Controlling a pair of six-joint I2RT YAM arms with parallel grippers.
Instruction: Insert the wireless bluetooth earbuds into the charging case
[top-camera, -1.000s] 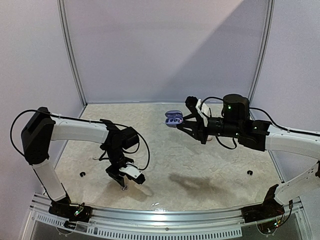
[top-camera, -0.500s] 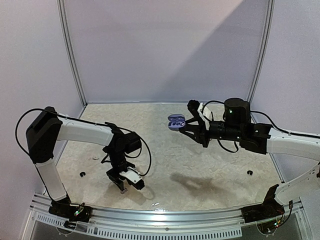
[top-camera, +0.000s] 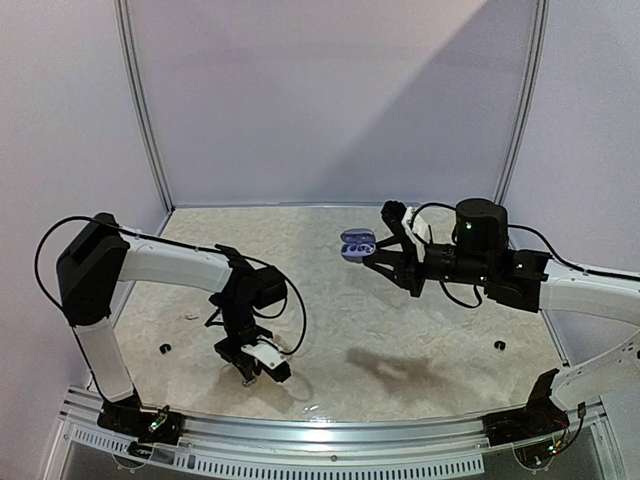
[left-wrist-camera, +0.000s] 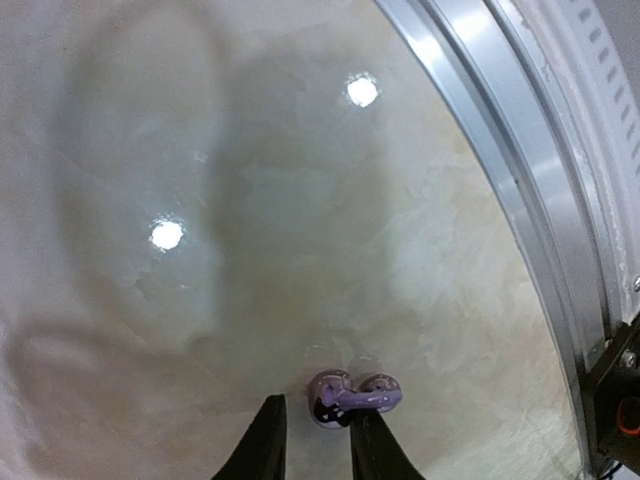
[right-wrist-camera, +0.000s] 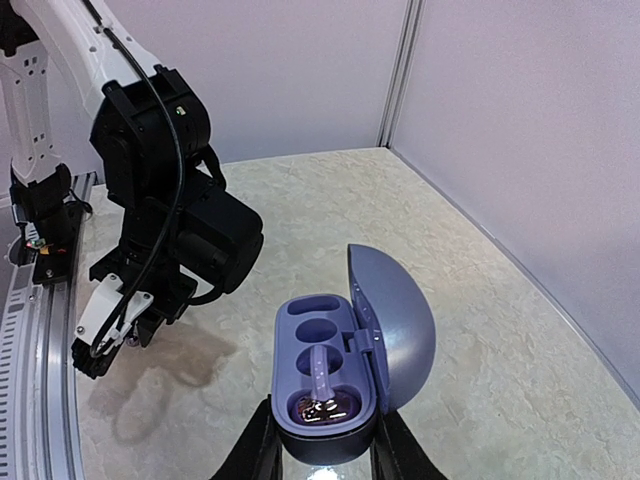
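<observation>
A purple earbud lies on the table close to the front rail. My left gripper hangs low over it, jaws narrowly apart. The bud's round body sits between the fingers, against the right finger; the left finger stands clear of it. In the top view this gripper is near the table's front left. My right gripper is shut on the purple charging case, held in the air with its lid open. One earbud lies in the case's nearest socket; the far sockets are empty.
The metal front rail runs close to the right of the left gripper. Two small black pieces sit on the table near its side edges. The left arm shows beyond the case in the right wrist view.
The left gripper has dropped toward the table's front edge and its jaws have narrowed. The right arm has carried the open case a little to the right.
</observation>
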